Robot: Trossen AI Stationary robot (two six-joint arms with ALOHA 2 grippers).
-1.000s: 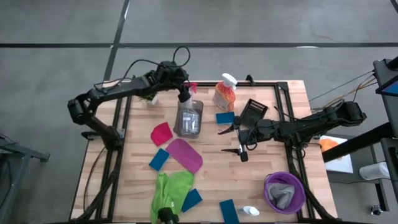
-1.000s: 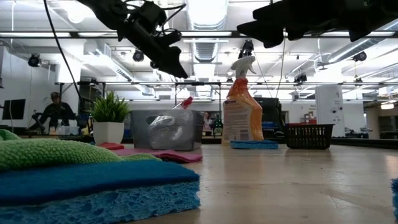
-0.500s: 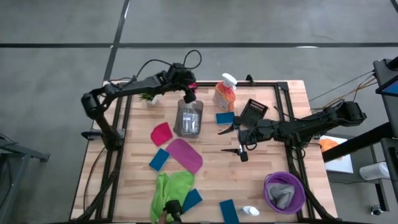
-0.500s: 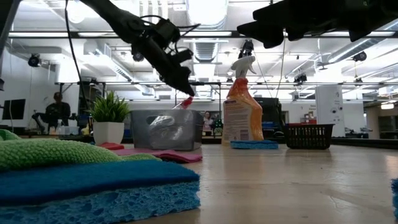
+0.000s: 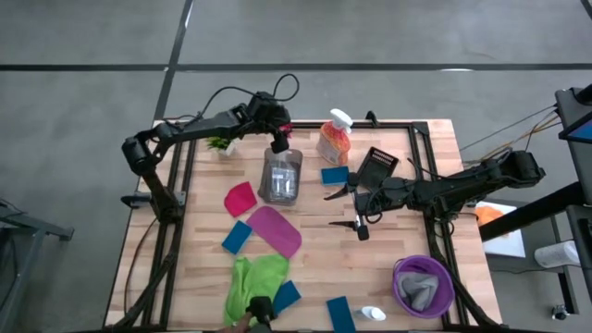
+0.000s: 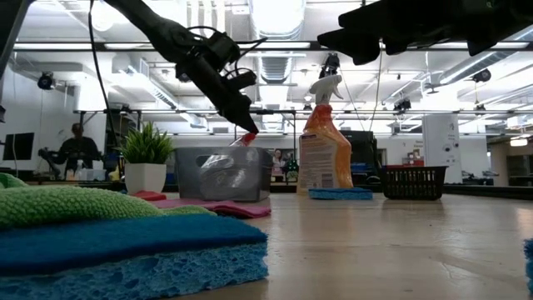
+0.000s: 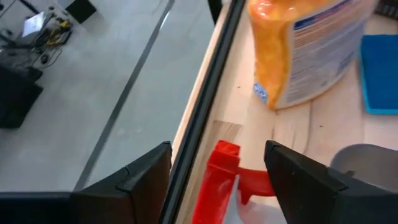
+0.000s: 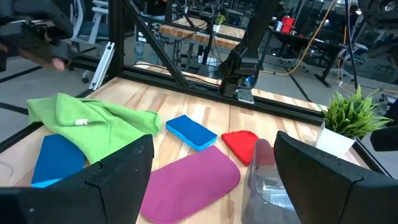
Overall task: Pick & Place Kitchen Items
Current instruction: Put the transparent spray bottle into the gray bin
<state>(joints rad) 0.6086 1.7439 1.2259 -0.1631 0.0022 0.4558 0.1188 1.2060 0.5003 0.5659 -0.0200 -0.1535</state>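
Note:
A clear bottle (image 5: 282, 176) with a red trigger top (image 7: 222, 174) leans in a grey see-through bin near the table's far edge. My left gripper (image 5: 278, 141) is open just above that top, slanting down. In the left wrist view one finger stands on each side of the red trigger without touching it. The orange spray bottle (image 5: 334, 139) stands upright just to the right. My right gripper (image 5: 335, 209) hangs open and holds nothing over the table's middle right, pointing toward the left edge.
A black basket (image 5: 376, 166) and a blue sponge (image 5: 335, 174) lie by the orange bottle. A red cloth (image 5: 240, 198), a magenta cloth (image 5: 274, 230), a green cloth (image 5: 254, 282) and more sponges lie nearer. A purple bowl (image 5: 423, 285) holds a grey cloth. A potted plant (image 5: 222, 144) stands far left.
My left gripper has come down toward the clear bottle's red trigger top, stretching out along the far edge and rolling a little. It now stands around the trigger. The bottle has not moved.

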